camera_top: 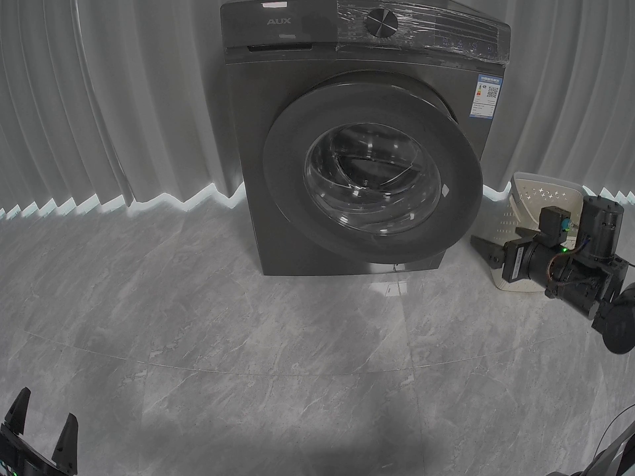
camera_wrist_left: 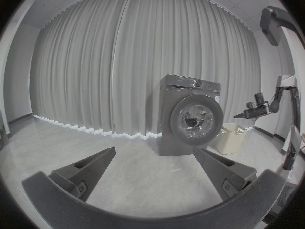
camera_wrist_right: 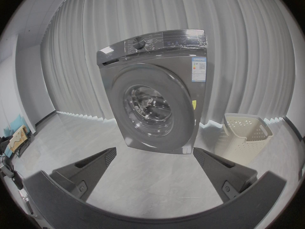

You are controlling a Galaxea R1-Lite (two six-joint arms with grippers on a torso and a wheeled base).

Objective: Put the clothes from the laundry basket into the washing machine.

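- Clothes are going to need a claw to carry them, so I am starting close. The left claw (camera_wrist_left: 155, 163) is hanging low over the near left corner of the floor (camera_top: 198, 312). Its two fingers are standing wide apart and holding nothing.
- The right claw (camera_wrist_right: 153, 166) is hanging higher, over the right side of the floor, and pointing toward the washing machine (camera_top: 264, 166). Its fingers are also standing wide apart and holding nothing.
- The laundry basket (camera_wrist_right: 243, 143) is sitting at the far right edge of the floor, just beside the washing machine. The right claw is hanging near it. I am not seeing inside it, so I cannot tell where the clothes are lying.
- The washing machine is standing at the far edge of the floor, in front of the curtain (camera_top: 119, 87). Its round door (camera_top: 374, 173) is looking ajar to me.
- I am guessing the step now is getting that door open wider, because nothing is going in while it is only ajar.
- To do it well, the right claw should be going to the door's edge and gripping it gently. Then it should be swinging the door in a slow round path, not tugging it straight.
- The door should be ending up wide open, so a claw full of clothes is passing through easily.
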